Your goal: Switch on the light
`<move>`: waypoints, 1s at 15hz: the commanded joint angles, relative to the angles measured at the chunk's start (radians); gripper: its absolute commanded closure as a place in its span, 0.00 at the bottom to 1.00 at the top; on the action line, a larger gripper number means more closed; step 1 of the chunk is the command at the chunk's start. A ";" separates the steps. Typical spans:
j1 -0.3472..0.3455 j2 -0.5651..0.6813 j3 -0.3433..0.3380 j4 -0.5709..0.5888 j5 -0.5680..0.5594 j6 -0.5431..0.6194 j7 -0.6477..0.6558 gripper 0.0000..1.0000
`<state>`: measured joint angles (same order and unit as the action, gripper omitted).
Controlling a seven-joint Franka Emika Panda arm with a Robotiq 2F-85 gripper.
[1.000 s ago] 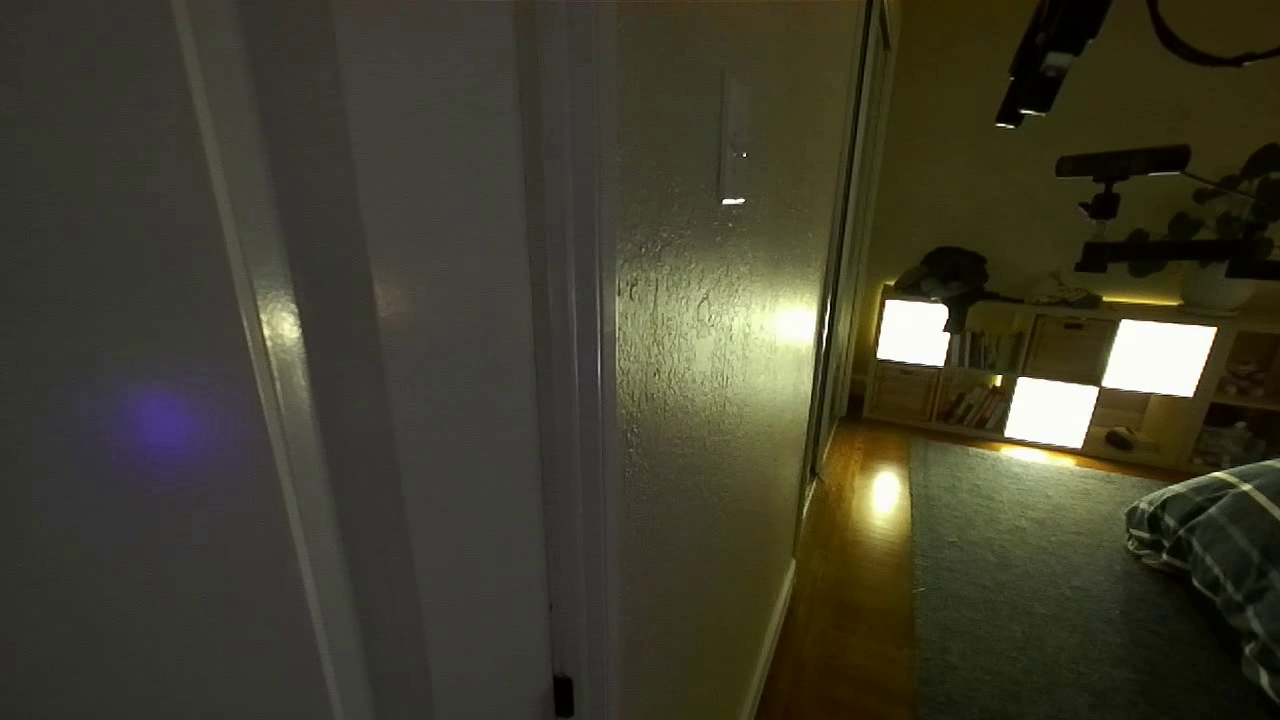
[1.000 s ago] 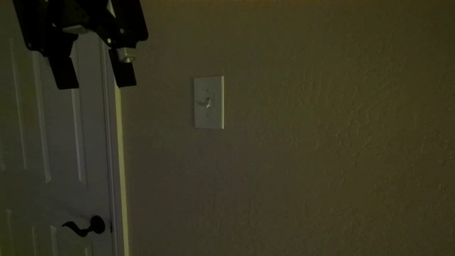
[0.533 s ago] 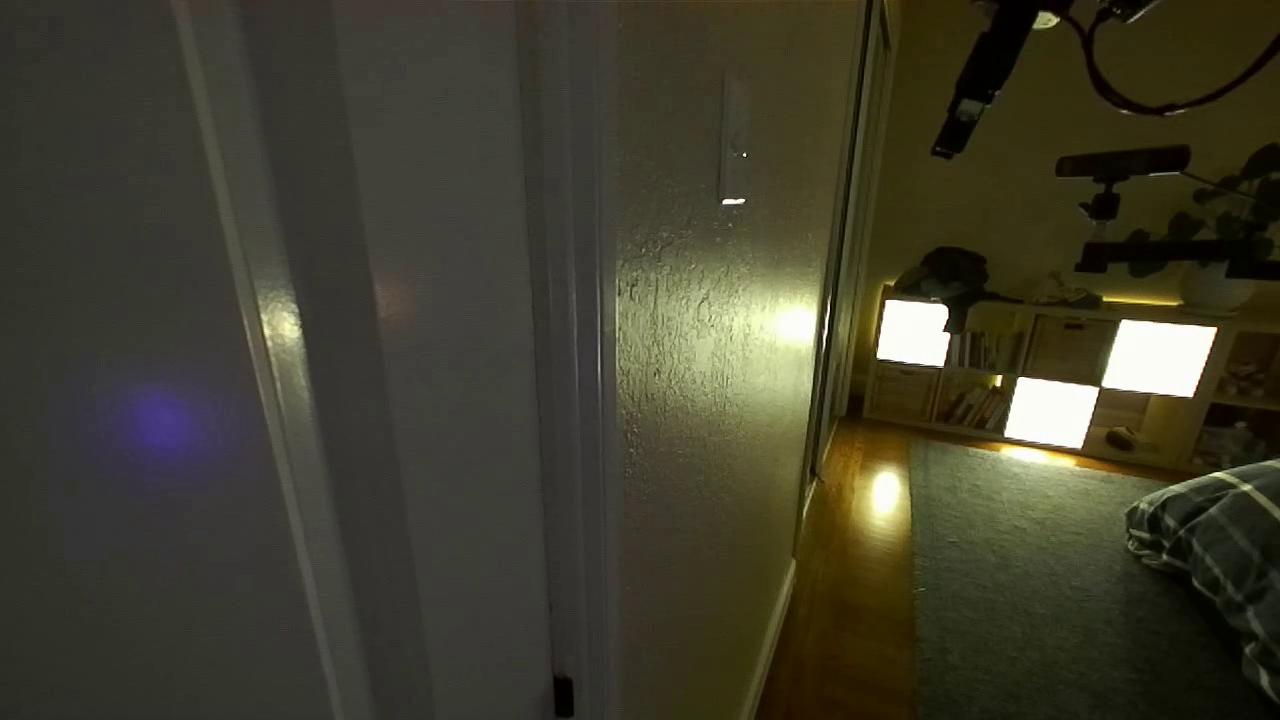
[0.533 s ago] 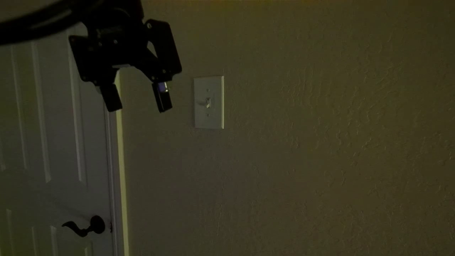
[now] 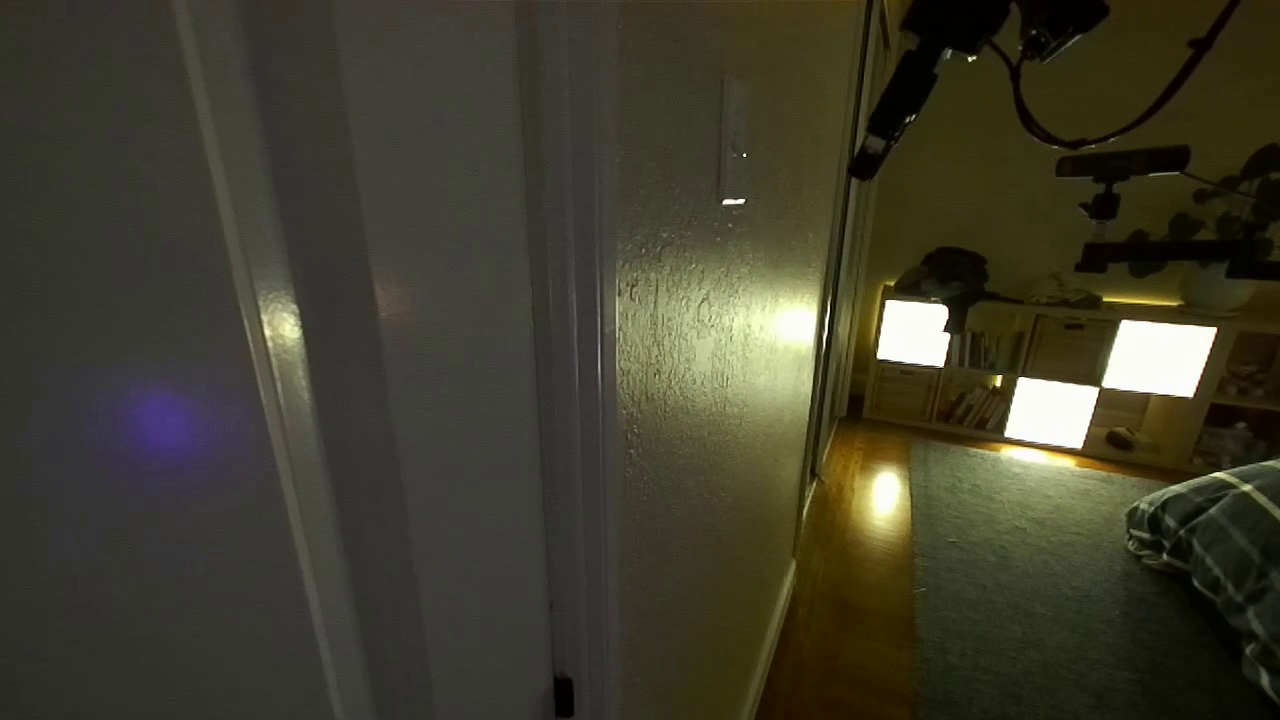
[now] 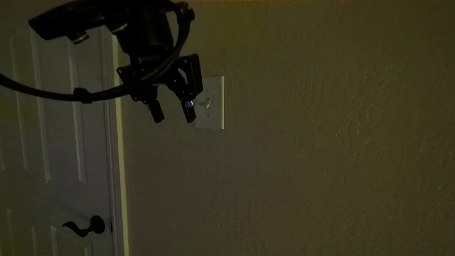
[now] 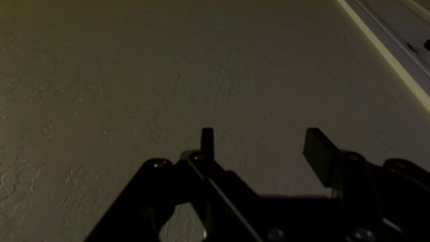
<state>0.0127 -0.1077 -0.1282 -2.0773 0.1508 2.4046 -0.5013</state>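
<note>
The light's switch is a small white upright plate [image 6: 214,119] on the wall, with a small toggle [image 6: 208,103] at its middle. The plate also shows edge-on in an exterior view [image 5: 734,140]. The lamp itself is out of view. My gripper [image 6: 174,121] is open and empty. In that view its right finger overlaps the plate's left edge. In an exterior view the gripper [image 5: 866,170] is apart from the wall, right of the plate and near its lower end in height. In the wrist view the open fingers [image 7: 260,134] face bare wall; the plate is not clearly visible there.
A white door with a dark lever handle [image 6: 85,225] and its frame [image 6: 119,160] stand left of the switch. A cable [image 6: 106,95] hangs from the arm. A shelf with glowing cubbies [image 5: 1050,412], a camera on a mount [image 5: 1122,163] and a bed [image 5: 1220,550] lie beyond.
My gripper has come down and moved toward the switch: rightward and down in an exterior view, leftward and down in the opposite one. Its fingers are closing but still partly open. The switch looks unchanged.
</note>
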 commanded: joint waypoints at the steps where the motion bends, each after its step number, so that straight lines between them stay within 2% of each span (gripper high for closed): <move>1: -0.009 0.064 0.015 0.066 0.042 0.052 -0.016 0.59; 6: -0.026 0.140 0.030 0.142 0.099 0.088 -0.034 0.91; 10: -0.042 0.186 0.050 0.190 0.141 0.108 -0.042 0.97; 15: -0.067 0.233 0.084 0.235 0.212 0.107 -0.062 0.91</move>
<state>-0.0229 0.0974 -0.0786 -1.8707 0.3067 2.4972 -0.5224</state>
